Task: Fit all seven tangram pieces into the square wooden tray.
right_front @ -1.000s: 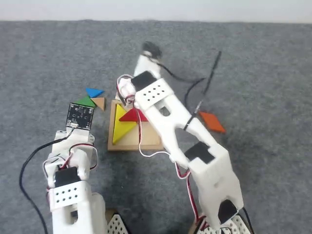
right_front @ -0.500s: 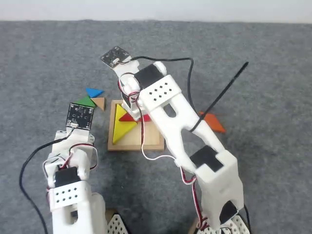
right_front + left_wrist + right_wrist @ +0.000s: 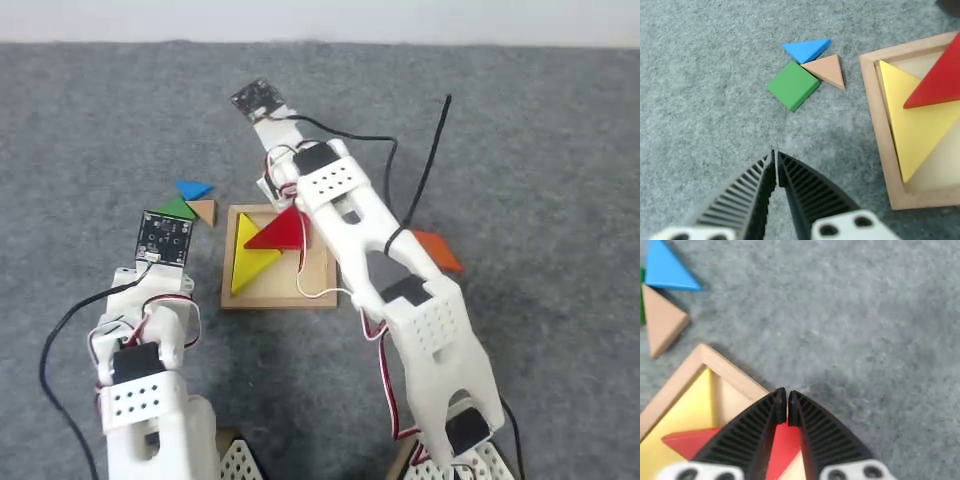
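High view: red triangle [image 3: 278,232] lay across yellow triangle [image 3: 250,265] inside tray [image 3: 275,300]. Left wrist: left claw [image 3: 776,162] clenched, empty; green square [image 3: 793,85] ahead. Right wrist: right claw [image 3: 786,399] clenched (nothing held), red triangle just beneath. Risk: red triangle looked unseated, might block later pieces.
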Tool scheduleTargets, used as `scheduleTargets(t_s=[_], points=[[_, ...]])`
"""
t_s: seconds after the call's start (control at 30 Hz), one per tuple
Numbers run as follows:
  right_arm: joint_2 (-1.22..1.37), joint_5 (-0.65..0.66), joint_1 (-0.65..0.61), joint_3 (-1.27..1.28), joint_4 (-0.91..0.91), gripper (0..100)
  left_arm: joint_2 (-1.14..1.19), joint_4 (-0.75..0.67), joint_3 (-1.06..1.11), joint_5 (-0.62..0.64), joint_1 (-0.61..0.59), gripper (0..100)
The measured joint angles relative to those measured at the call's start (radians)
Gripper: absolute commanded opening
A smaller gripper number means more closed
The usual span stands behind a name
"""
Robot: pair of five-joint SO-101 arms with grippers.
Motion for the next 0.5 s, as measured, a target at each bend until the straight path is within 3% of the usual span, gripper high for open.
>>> scheduleTargets(t_s=[0.27,0.5], points=[[0.084,0.0,0.011,-0.015,0.031,0.7,0.0,0.0,0.0,0.0,0.0,1],[0.086,0.0,0.011,-0.061,0.176,0.7,0.0,0.0,0.0,0.0,0.0,1]])
